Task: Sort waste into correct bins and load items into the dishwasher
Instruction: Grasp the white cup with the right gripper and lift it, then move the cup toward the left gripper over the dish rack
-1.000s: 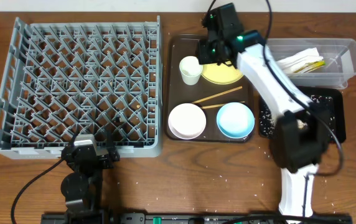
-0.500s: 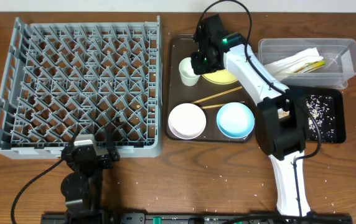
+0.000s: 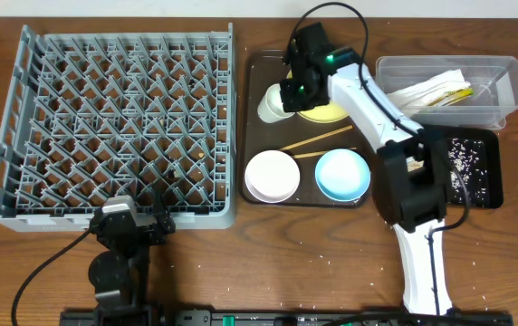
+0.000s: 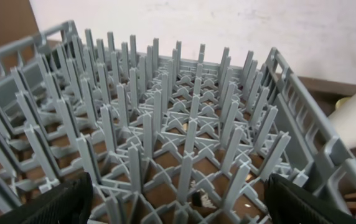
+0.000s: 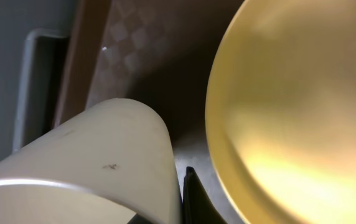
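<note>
From above, we see the right claw [image 3: 288,91] pinching the tilted small white cup [image 3: 273,105] over the dark brown serving tray [image 3: 252,136] near the bench's far edge, just beside the round yellow plate [image 3: 324,110]. The left claw [image 3: 137,225] sits by the near edge, against the large square grey plastic dish rack [image 3: 114,127].

In the left wrist view, its fingers [image 4: 60,202] stand spread wide before the rack's pegs.

In the right wrist view, one dark finger [image 5: 189,193] presses the cup's wall, and the plate lies alongside.
</note>
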